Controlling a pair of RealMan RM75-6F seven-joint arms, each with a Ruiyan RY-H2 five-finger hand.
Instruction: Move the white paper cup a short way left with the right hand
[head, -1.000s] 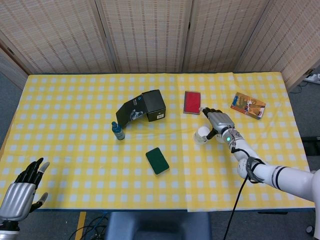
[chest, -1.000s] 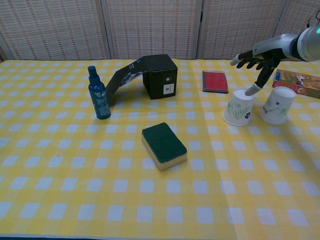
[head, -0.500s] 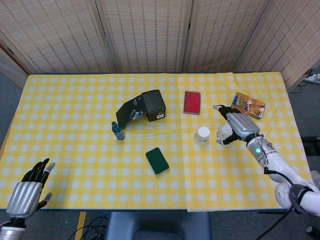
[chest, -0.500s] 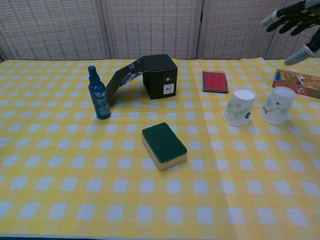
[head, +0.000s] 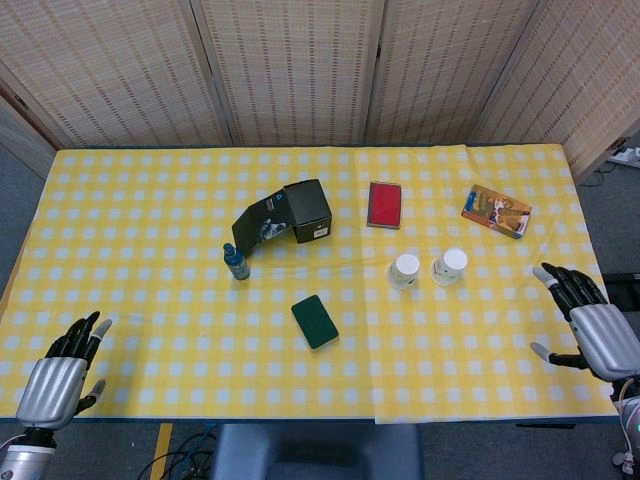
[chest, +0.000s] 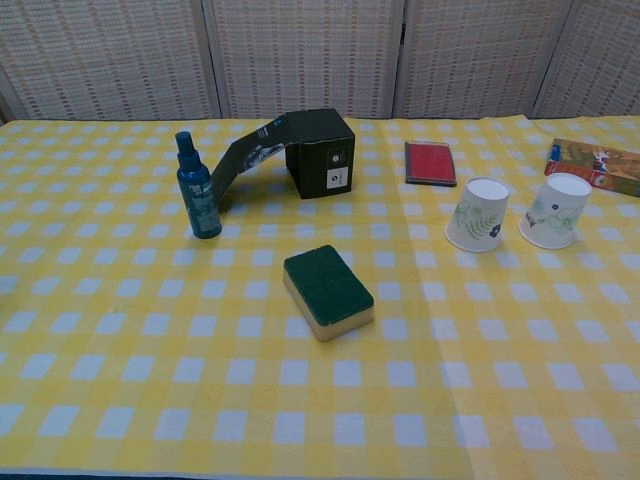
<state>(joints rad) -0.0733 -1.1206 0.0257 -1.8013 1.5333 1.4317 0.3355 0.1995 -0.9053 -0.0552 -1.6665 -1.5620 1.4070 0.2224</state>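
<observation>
Two white paper cups with a green leaf print stand upside down, side by side, right of the table's middle: one cup (head: 405, 270) (chest: 478, 214) on the left, the other cup (head: 449, 266) (chest: 554, 210) on the right. My right hand (head: 592, 322) hangs at the table's front right corner, fingers spread, holding nothing, well away from both cups. At the front left corner my left hand (head: 62, 368) is also spread and empty. Neither hand shows in the chest view.
A green sponge (head: 315, 321) lies in front of the middle. A black box with its flap open (head: 288, 215) and a blue spray bottle (head: 236, 262) stand to the left. A red wallet (head: 384, 204) and a colourful packet (head: 496, 210) lie behind the cups.
My right hand has let go of the left cup, lifted off and drawn back to the front right corner. The cups stay where they were. The left hand has barely shifted.
</observation>
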